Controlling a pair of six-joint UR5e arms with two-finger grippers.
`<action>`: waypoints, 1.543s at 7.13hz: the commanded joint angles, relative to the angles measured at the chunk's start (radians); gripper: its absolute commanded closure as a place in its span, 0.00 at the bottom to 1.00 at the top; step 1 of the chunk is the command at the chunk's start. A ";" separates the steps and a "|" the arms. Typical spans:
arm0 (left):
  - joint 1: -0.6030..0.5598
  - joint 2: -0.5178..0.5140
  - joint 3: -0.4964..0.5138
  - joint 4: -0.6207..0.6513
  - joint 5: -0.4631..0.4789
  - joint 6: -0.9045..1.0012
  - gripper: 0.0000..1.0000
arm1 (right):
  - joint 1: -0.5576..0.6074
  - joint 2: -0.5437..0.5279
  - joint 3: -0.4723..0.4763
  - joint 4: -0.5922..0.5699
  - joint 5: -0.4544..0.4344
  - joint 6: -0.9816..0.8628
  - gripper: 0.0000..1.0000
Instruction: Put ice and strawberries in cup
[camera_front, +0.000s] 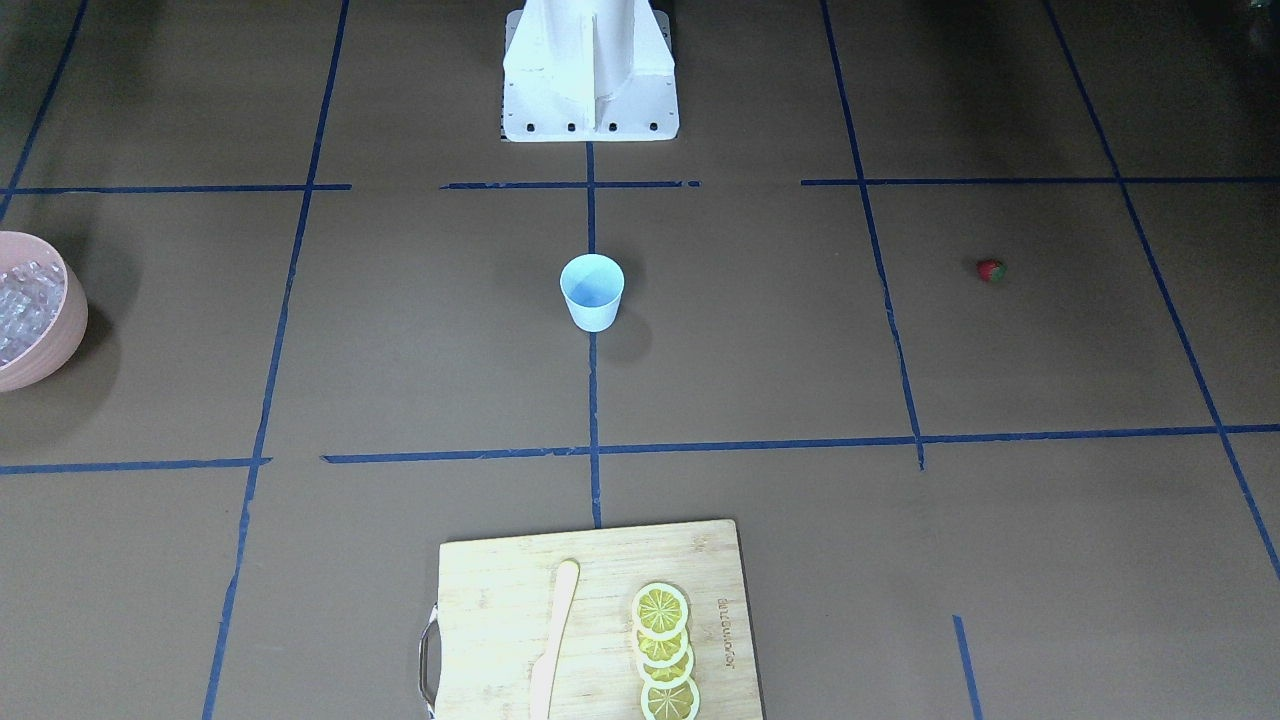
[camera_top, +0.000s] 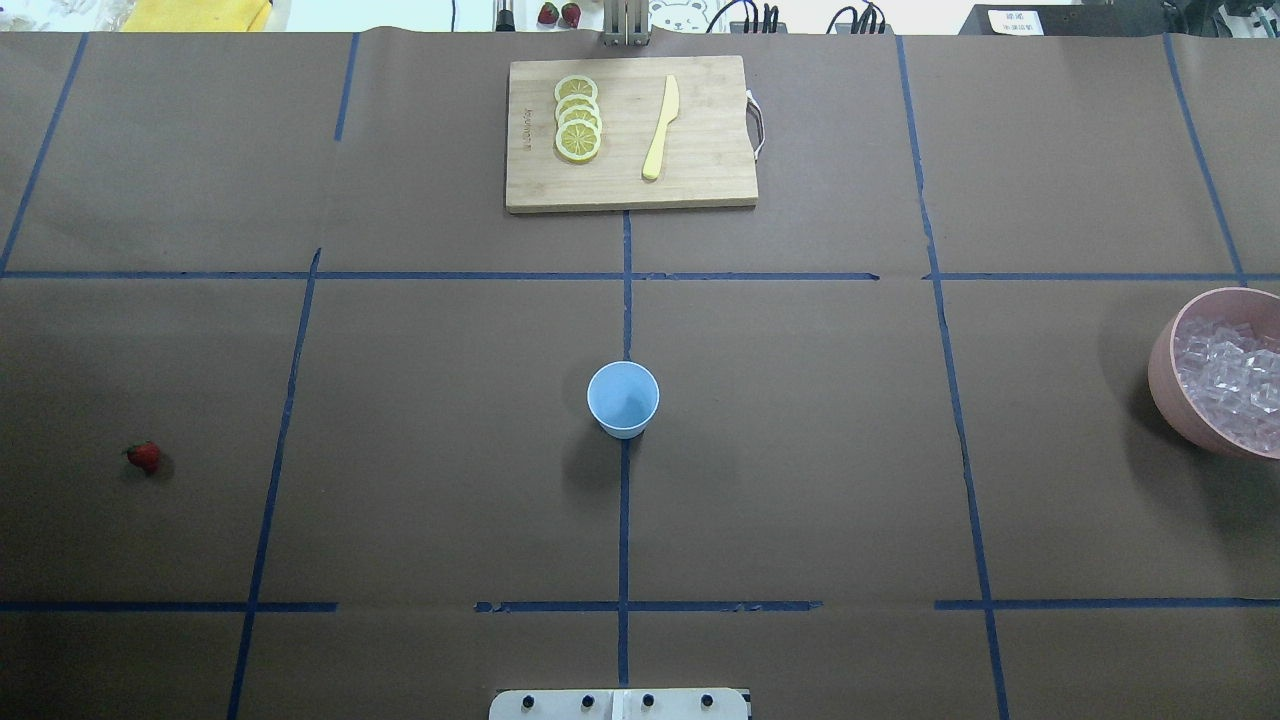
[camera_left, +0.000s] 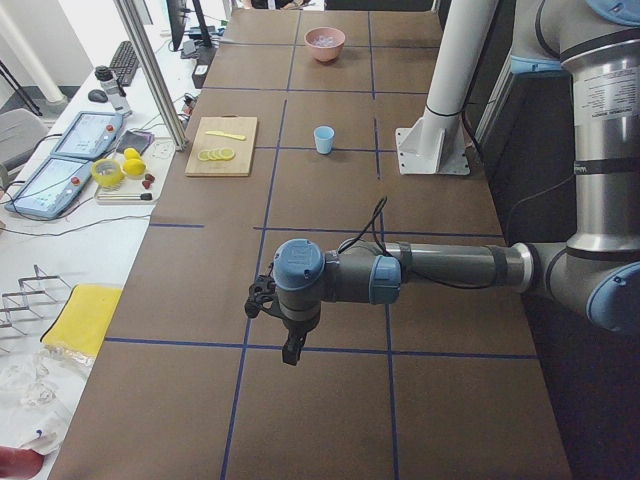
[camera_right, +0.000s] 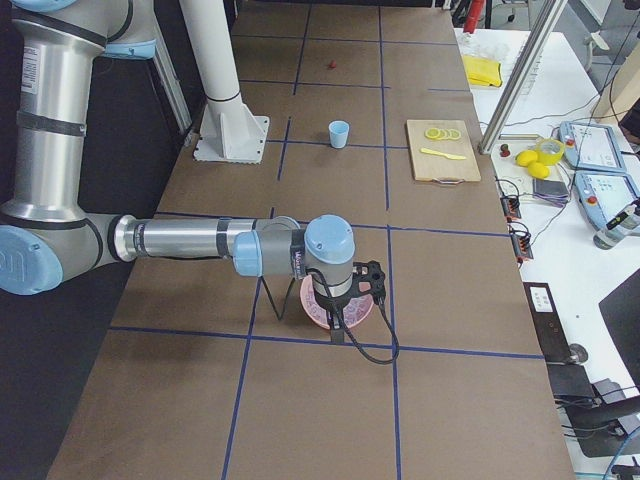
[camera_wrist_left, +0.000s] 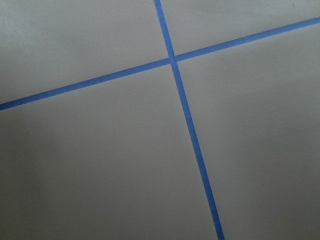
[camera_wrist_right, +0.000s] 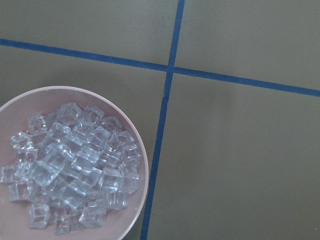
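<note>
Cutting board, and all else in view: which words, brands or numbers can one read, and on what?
Cutting board: brand print along one edge, too blurred to read.
White sign, top right of the overhead view: dark characters, too small to read.
Left arm: grey print on its tube, too small to read.

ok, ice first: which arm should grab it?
Right. The pink bowl of ice sits on the robot's right side, and the right wrist view looks straight down on it. The left wrist view shows only bare table and tape; the strawberry lies on the left side.
</note>
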 joint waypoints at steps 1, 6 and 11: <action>-0.002 0.002 -0.006 -0.002 0.000 0.000 0.00 | 0.000 0.000 0.000 0.000 0.000 0.000 0.00; 0.000 0.005 -0.003 -0.002 -0.003 0.000 0.00 | -0.089 0.055 0.003 0.070 0.002 0.100 0.00; 0.000 0.006 -0.006 -0.003 -0.005 0.000 0.00 | -0.297 0.071 -0.121 0.426 -0.065 0.582 0.02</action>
